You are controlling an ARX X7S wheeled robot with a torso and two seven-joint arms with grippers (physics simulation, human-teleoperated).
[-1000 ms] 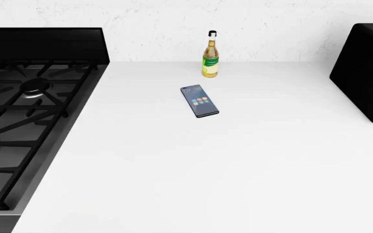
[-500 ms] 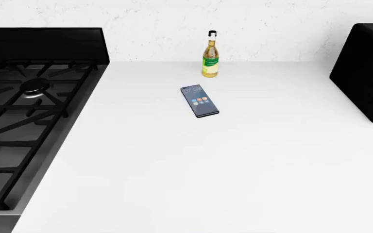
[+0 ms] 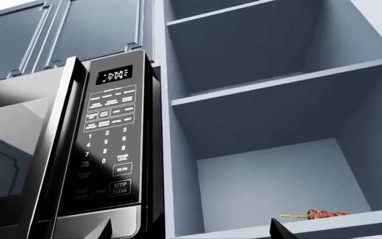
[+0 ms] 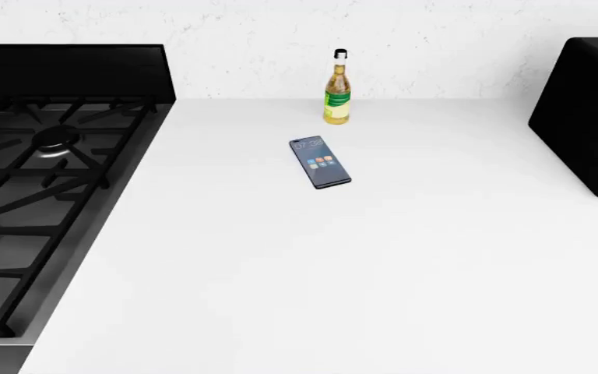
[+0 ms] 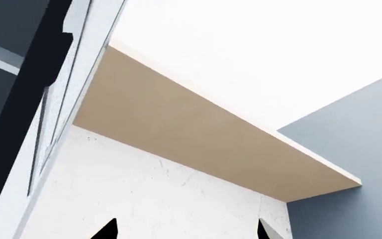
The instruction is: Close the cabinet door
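While the blue-grey open wall cabinet (image 3: pixel 270 124) shows bare shelves beside the black microwave oven (image 3: pixel 105 149), its door is in view. Two dark fingertips (image 5: pixel 108 230) of the right gripper (image 5: pixel 185 230) stand apart; the left gripper's state cannot be told.

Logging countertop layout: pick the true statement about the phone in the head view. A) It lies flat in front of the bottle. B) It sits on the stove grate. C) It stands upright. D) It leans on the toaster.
A: the phone lies flat on the counter, just nearer the camera than the bottle.
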